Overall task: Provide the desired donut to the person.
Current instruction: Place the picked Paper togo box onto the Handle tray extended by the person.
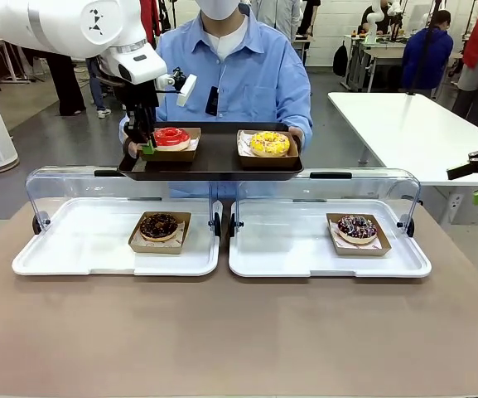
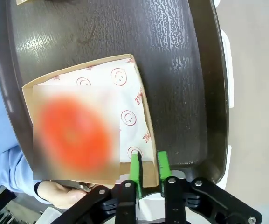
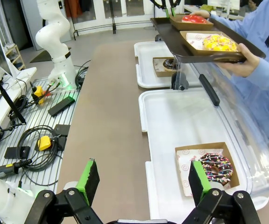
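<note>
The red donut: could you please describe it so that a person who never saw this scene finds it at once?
Find the dark tray that the person holds above the two white display trays. The red donut sits in a cardboard boat at the tray's left end, whose edge the left gripper pinches. Its neighbour on the tray is yellow; the two below are dark.

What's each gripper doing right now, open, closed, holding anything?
Left gripper: closed on the rim of the red donut's cardboard tray, over the person's dark serving tray.
Right gripper: open, holding nothing.
</note>
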Robot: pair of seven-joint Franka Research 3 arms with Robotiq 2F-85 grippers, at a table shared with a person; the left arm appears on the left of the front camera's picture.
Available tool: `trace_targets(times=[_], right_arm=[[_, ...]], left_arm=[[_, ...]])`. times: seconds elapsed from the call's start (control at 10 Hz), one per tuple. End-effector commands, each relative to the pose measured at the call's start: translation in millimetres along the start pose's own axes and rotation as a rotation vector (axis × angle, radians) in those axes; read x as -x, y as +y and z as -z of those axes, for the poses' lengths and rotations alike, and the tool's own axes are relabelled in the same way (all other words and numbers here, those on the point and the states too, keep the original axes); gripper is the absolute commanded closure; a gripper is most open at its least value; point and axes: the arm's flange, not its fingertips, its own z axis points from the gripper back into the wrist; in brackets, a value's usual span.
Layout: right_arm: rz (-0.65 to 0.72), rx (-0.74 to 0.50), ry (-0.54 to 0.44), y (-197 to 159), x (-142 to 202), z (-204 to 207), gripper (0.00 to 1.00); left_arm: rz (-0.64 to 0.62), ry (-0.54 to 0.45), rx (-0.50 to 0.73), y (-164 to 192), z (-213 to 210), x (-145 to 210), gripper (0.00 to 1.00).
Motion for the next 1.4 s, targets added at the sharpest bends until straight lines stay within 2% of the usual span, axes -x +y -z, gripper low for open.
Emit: trace_targets(times=[0.0,0.2,0.3,0.4,0.5,1.0,1.3], right_arm=[[0.005,0.001,-0.002,0,1,1,0.0],[0.005,0.001,-0.002,0,1,1,0.0],[0.005,0.001,-0.002,0,1,1,0.0],[0.005,0.001,-0.002,0,1,1,0.0],[0.005,0.001,-0.002,0,1,1,0.0],[0.005,0.001,-0.002,0,1,1,0.0],[0.005,0.001,-0.002,0,1,1,0.0]], left_arm=[[0.0,0.007,-0.011,3,-4,1,0.0],[-0.007,0.006,-0.005,1,-4,3,0.0],[-0.008,0.006,0.004,2,-4,2,0.11],[-0.014,0.002,0.008,0,-4,2,0.03],[-0.017,0.001,0.013,-2,-5,3,0.0],[-0.024,-0.003,0.031,-1,-12,7,0.0],[0.027,-0.075,0.115,-19,-39,21,0.0]])
